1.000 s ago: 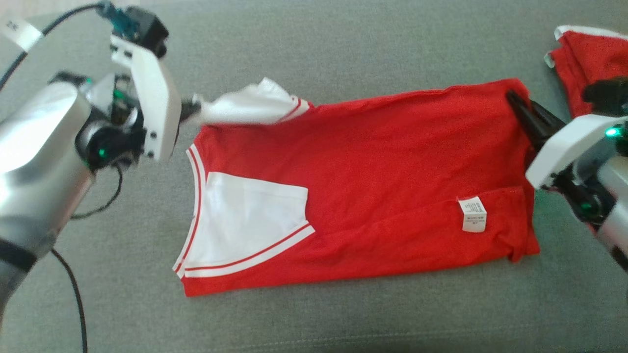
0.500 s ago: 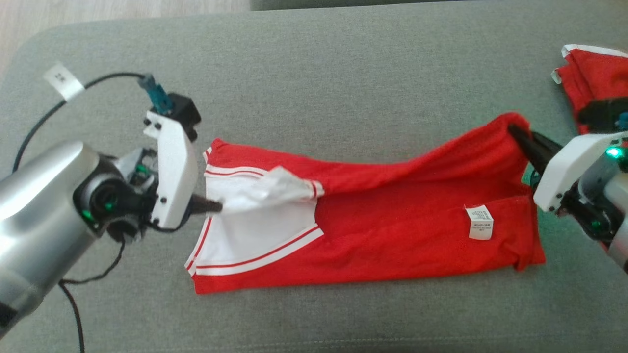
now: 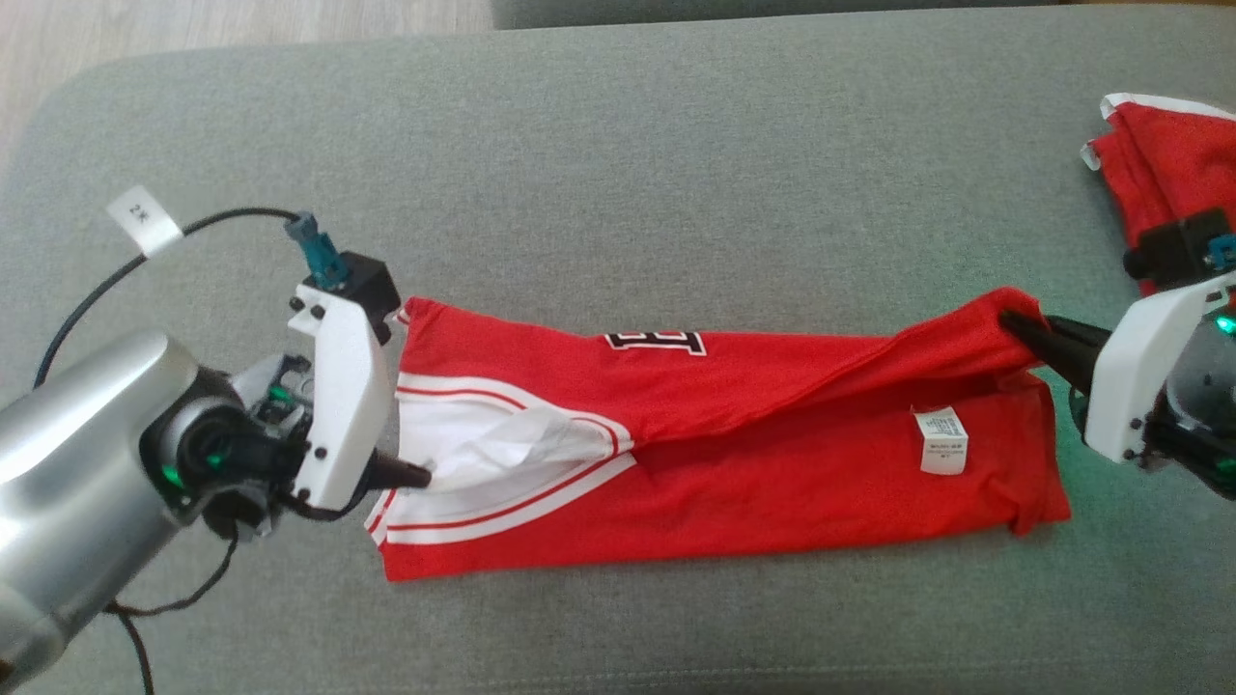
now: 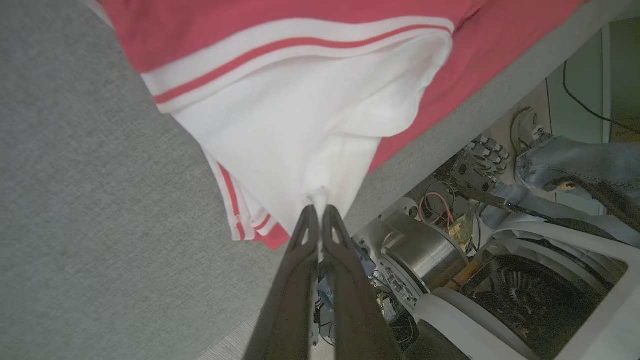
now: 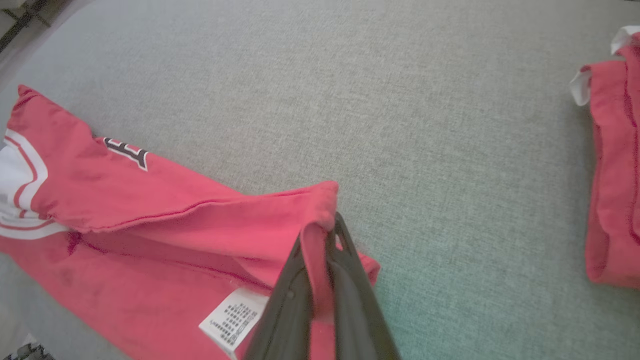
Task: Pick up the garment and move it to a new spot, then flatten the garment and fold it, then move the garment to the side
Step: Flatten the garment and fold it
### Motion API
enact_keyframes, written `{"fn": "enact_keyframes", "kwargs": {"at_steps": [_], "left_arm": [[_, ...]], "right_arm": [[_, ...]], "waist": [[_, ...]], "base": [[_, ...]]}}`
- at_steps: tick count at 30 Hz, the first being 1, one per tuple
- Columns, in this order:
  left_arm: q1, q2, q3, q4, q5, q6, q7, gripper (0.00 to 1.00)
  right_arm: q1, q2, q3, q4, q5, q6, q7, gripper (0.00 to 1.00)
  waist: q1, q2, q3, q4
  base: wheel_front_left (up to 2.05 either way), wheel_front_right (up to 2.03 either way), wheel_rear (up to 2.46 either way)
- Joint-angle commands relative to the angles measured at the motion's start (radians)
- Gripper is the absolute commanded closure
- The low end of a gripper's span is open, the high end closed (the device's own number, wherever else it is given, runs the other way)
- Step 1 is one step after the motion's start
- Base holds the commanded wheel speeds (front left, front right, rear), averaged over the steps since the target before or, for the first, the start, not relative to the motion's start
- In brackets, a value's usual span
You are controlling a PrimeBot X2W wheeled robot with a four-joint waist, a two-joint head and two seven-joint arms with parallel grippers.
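Beyond the red jersey (image 3: 772,483), the grey cushion (image 3: 618,174) lies bare and wide; a narrower bare strip runs along the jersey's near edge. The left tool (image 3: 425,475) and right tool (image 3: 1009,322) occupy the jersey's two ends. Behind its right end lies a second red garment (image 3: 1173,164); past its left end loops a black cable (image 3: 232,212).

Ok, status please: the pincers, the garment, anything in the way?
Left pincer shut on the garment, white end. Right pincer shut on its red corner. Far edge folded over, not flat. Other red cloth apart, far right; not in the way.
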Motion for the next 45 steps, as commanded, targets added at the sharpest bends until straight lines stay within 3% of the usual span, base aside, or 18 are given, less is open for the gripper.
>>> {"fn": "enact_keyframes", "kwargs": {"at_steps": [1,5,10,11,13,14,15,16,17,26,31,33,36,40,45], "left_arm": [[-0.037,0.046,0.048,-0.019,-0.008,0.005,0.002,1.00],[-0.027,0.046,0.043,-0.021,-0.010,0.009,0.003,1.00],[-0.021,0.036,0.036,-0.018,-0.013,0.013,0.011,1.00],[-0.021,0.033,0.034,-0.017,-0.013,0.014,0.011,1.00],[-0.018,0.025,0.032,-0.010,-0.009,0.015,0.005,1.00],[-0.017,0.019,0.031,-0.005,-0.007,0.015,0.001,1.00],[-0.014,0.013,0.028,0.001,-0.004,0.014,-0.004,1.00],[-0.012,0.006,0.026,0.007,0.000,0.013,-0.010,0.56],[-0.009,0.000,0.024,0.014,0.003,0.011,-0.016,0.00],[-0.012,0.002,0.033,0.047,0.046,-0.018,-0.086,0.00],[-0.020,0.015,0.065,0.046,0.122,-0.023,-0.224,0.00],[-0.015,0.018,0.087,0.044,0.182,-0.008,-0.338,0.00],[0.019,0.005,0.136,0.036,0.253,0.048,-0.546,0.00],[0.105,-0.018,0.209,0.018,0.331,0.186,-0.827,0.00],[0.238,-0.040,0.283,-0.033,0.402,0.363,-1.112,0.00]], "right_arm": [[-0.014,-0.048,-0.007,-0.021,0.007,-0.001,0.010,1.00],[-0.017,-0.085,0.002,-0.058,-0.011,-0.001,0.104,1.00],[-0.006,-0.076,0.005,-0.041,-0.051,-0.001,0.177,0.98],[-0.001,-0.071,0.005,-0.038,-0.055,-0.001,0.186,0.89],[0.005,-0.063,0.006,-0.032,-0.072,-0.001,0.195,0.51],[0.011,-0.058,0.006,-0.029,-0.075,-0.001,0.202,0.22],[0.017,-0.053,0.006,-0.025,-0.074,-0.001,0.213,0.00],[0.020,-0.050,0.006,-0.023,-0.075,-0.001,0.221,0.00],[0.023,-0.046,0.006,-0.021,-0.076,-0.001,0.228,0.00],[0.014,-0.065,0.006,-0.055,-0.079,-0.001,0.226,0.00],[-0.016,-0.099,-0.007,-0.088,-0.051,-0.001,0.147,0.00],[-0.026,-0.119,-0.029,-0.109,-0.037,-0.001,0.073,0.00],[-0.010,-0.137,-0.093,-0.124,-0.011,-0.001,-0.104,0.00],[0.061,-0.136,-0.180,-0.128,0.025,-0.001,-0.336,0.00],[0.181,-0.064,-0.374,-0.094,0.012,-0.001,-0.408,0.00]], "waist": [[0.0001,0.0000,-0.001,0.000],[0.0001,0.0000,0.000,-0.001],[0.0001,0.0000,0.004,-0.001],[0.0001,0.0000,0.006,0.000],[0.0001,0.0000,0.009,0.000],[0.0001,0.0000,0.011,0.000],[0.0001,0.0000,0.011,-0.001],[0.0001,0.0000,0.011,-0.002],[0.0001,0.0000,0.010,-0.004],[0.0001,0.0000,-0.052,-0.022],[0.0001,0.0000,-0.089,-0.025],[0.0001,0.0000,-0.103,-0.024],[0.0001,0.0000,-0.120,-0.018],[0.0001,0.0000,-0.135,-0.009],[0.0001,0.0000,-0.145,-0.004]], "base": [[0.00,0.00,0.00],[0.00,0.00,0.00],[0.00,0.00,0.00],[0.00,0.00,0.00],[0.00,0.00,0.00],[0.00,0.00,0.00],[0.00,0.00,0.00],[0.00,0.00,0.00],[0.00,0.00,0.00],[0.00,0.00,0.00],[0.00,0.00,0.00],[0.00,0.00,0.00],[0.00,0.00,0.00],[0.00,0.00,0.00],[0.00,0.00,0.00]]}}
